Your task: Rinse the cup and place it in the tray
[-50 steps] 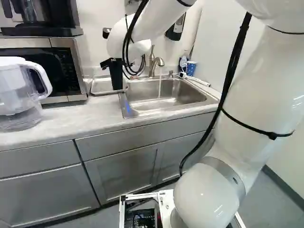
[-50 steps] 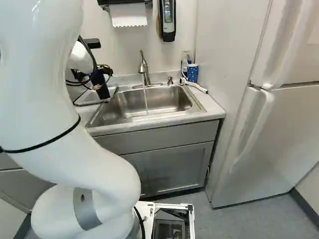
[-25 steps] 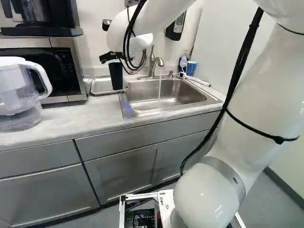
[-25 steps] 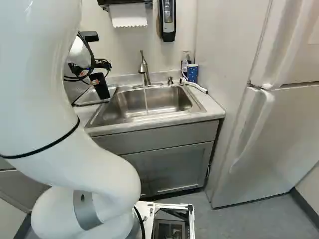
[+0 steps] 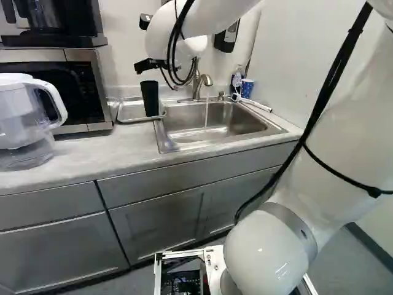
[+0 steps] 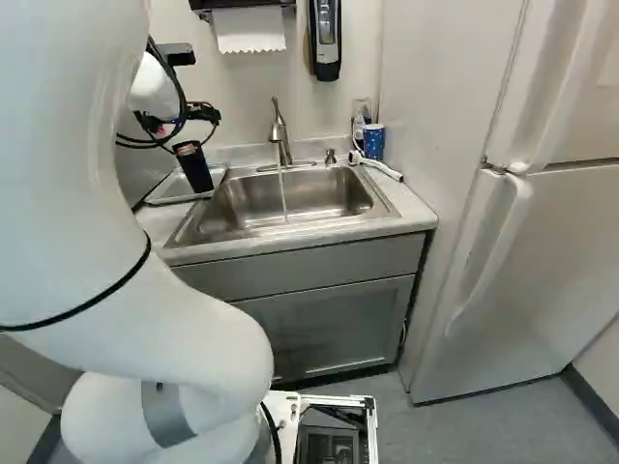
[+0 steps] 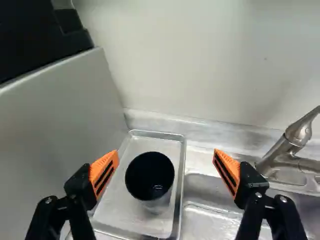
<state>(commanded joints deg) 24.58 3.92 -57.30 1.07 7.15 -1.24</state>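
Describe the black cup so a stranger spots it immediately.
Find the steel sink, then the shallow metal tray between it and the microwave. The black cup stands upright in that tray, tall and plain, unlike the blue patterned cup by the sink's far corner.

Readable text: none | labels, brands: none legible; numbers: none legible | signs: none visible

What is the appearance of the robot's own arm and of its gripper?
The arm is smooth, glossy white with rounded joints, a grey band near the lowest joint, and black cables tied along it. The gripper is black, with two fingers carrying wedge-shaped orange pads with dark slots.
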